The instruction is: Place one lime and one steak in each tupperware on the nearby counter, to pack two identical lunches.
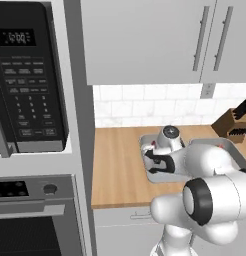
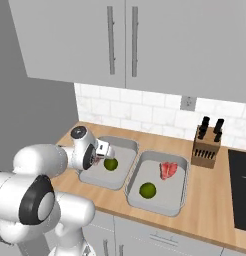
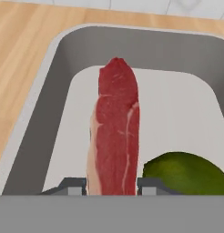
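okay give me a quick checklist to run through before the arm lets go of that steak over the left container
1. Steak between the end effector fingers: ok.
2. Steak over the left tupperware, inside its rim: ok.
3. Lime already in that tupperware: ok.
4. Steak clear of the lime: ok, the lime sits just beside it.
5. Steak resting on the tupperware floor: cannot tell.
6. Right tupperware holds its own lime and steak: ok.
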